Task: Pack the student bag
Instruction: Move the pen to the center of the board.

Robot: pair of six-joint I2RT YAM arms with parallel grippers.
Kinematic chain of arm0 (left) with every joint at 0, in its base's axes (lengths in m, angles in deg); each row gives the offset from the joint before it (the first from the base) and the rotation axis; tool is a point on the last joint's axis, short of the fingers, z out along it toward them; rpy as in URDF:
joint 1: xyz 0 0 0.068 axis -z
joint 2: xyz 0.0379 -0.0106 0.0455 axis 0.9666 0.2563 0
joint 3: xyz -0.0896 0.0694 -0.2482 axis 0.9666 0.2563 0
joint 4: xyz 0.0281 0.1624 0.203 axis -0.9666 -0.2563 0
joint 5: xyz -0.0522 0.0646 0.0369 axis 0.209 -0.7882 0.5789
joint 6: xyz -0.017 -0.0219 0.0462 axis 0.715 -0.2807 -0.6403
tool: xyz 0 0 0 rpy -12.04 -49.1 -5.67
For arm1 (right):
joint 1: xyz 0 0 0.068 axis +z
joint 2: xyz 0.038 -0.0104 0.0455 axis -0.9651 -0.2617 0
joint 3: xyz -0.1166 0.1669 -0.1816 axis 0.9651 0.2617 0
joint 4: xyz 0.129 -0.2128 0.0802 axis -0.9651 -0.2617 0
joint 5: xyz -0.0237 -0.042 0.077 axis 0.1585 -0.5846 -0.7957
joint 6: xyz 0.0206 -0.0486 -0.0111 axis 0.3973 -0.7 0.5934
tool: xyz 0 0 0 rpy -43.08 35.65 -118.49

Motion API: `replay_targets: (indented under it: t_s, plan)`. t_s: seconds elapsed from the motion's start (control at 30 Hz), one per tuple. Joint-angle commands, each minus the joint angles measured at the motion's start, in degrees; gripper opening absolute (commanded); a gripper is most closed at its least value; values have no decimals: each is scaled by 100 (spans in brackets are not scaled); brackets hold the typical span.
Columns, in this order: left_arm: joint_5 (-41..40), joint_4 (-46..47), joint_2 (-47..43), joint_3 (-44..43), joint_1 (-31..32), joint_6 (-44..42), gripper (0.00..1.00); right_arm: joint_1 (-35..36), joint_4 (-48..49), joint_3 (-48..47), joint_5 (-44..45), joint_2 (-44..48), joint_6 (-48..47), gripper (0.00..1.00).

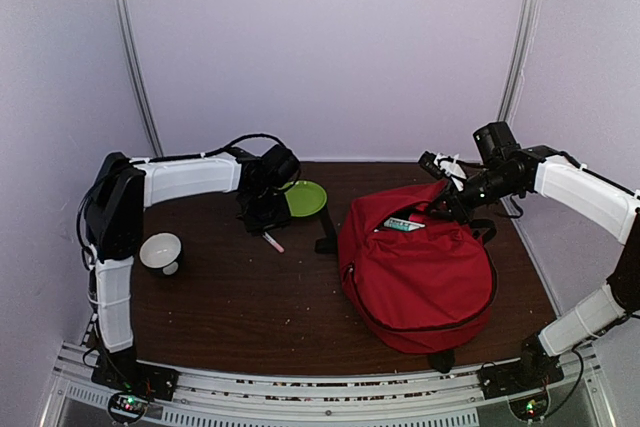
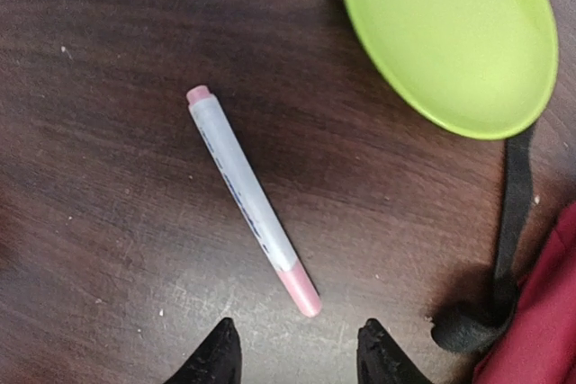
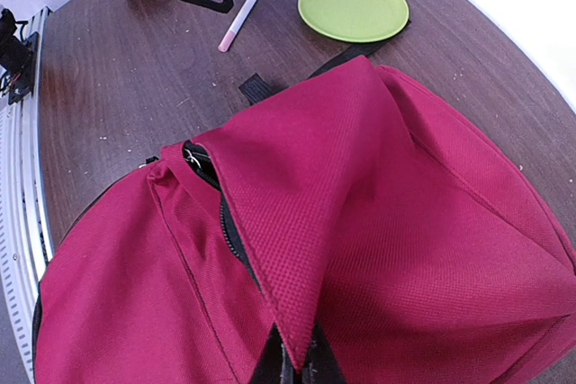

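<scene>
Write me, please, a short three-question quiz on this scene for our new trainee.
1. True or false: the pink marker lies on the green plate.
2. What is the right gripper shut on? A) the flap of the student bag B) the green plate C) the pink marker
3. Fill in: the left gripper hovers over the pink marker with its jaws ____.
Key: 1 false; 2 A; 3 open.
</scene>
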Motion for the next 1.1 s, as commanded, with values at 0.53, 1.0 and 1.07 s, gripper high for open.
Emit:
replay_targets:
  t_s: [0.53, 1.0, 1.07]
  plan:
    - [896, -767, 1212, -982, -577, 1142, 45, 10, -132, 60, -258, 46, -112, 0]
    - [870, -1357, 1359, -975, -654, 583, 13, 14, -183, 62, -294, 64, -169, 0]
    - [933, -1371, 1285, -777, -659, 384, 5, 14, -193, 63, -303, 56, -178, 0]
